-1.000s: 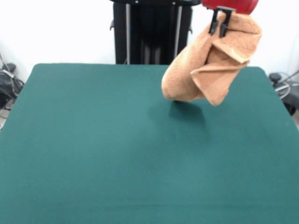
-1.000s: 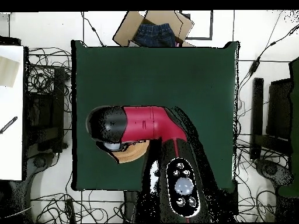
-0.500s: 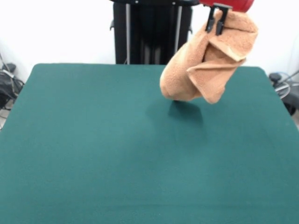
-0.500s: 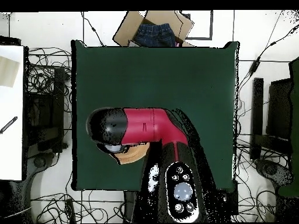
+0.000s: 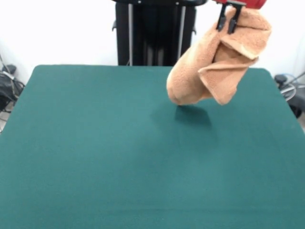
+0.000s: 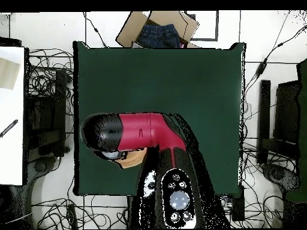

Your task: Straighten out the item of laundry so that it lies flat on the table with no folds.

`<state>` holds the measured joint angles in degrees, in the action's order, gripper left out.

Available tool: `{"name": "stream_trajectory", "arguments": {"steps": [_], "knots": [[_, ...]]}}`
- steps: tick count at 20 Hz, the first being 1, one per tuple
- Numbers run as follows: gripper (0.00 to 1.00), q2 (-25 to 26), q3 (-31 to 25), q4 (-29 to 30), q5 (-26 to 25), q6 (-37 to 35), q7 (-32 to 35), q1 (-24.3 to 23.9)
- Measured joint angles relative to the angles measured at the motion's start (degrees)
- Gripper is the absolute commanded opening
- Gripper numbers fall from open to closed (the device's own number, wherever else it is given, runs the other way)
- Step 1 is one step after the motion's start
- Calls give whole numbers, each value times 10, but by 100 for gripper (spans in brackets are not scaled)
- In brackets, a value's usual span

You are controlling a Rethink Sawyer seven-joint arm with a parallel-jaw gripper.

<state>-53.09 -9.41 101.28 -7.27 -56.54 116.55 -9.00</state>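
Note:
The orange-tan terry towel (image 5: 212, 64) hangs bunched and folded in the air, clear of the dark green table (image 5: 119, 152), at the far right of the front view. My gripper (image 5: 228, 21) is shut on the towel's top edge, just under the picture's top. The towel's lowest fold hangs a little above the table and casts a shadow below it. In the overhead view the red and black arm (image 6: 138, 132) covers the gripper, and only a small part of the towel (image 6: 135, 157) shows under it near the table's lower left.
The robot's black pedestal (image 5: 155, 31) stands behind the table's far edge. A cardboard box holding dark cloth (image 6: 159, 31) lies beyond the table's top edge in the overhead view. Cables and stands surround the table on the floor.
The gripper with the towel has shifted slightly right and up in the front view. In the overhead view the arm's head has moved a little left. The towel still hangs bunched.

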Motion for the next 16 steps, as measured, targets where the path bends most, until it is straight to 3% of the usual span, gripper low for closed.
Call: {"name": "stream_trajectory", "arguments": {"steps": [16], "knots": [[100,0,0,2,4,0,0,10]]}}
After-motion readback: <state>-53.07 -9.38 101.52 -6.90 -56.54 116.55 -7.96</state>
